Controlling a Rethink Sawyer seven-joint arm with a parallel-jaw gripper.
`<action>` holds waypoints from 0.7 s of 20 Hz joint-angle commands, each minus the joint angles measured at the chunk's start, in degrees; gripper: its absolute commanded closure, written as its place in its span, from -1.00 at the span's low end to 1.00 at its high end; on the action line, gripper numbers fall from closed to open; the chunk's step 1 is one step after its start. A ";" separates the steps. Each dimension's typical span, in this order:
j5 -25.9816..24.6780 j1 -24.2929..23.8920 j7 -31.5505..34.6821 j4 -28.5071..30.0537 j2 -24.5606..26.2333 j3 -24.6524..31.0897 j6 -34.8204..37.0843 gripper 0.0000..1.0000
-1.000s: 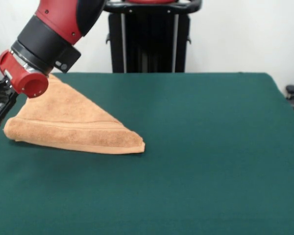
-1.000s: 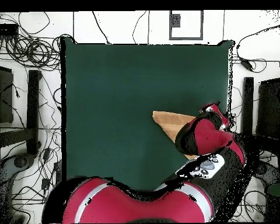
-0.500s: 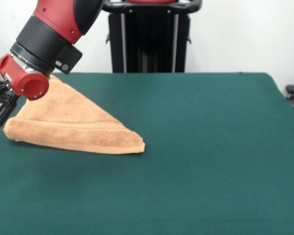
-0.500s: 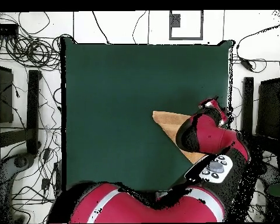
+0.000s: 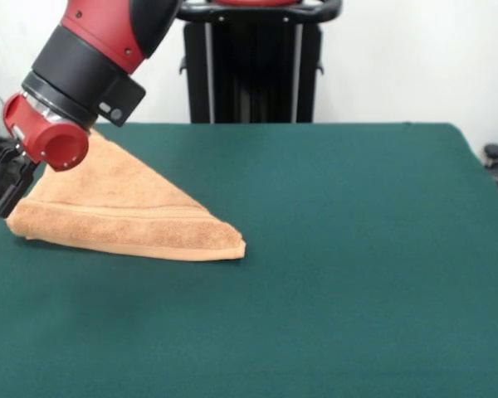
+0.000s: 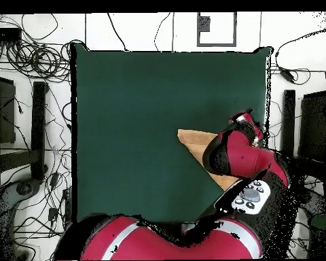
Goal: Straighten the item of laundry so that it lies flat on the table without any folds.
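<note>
My claw hangs at nine o'clock, just inside the table edge; I cannot tell how wide it gapes or whether it holds anything. The towel lies folded into a triangle beside it. Grabbing both layers would keep the fold.

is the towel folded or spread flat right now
Folded: the towel lies as a triangle on the table, with doubled layers showing along its near edge.
</note>
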 commanded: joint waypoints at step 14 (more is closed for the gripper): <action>8.84 5.05 5.61 2.48 6.54 6.03 -0.91 -1.00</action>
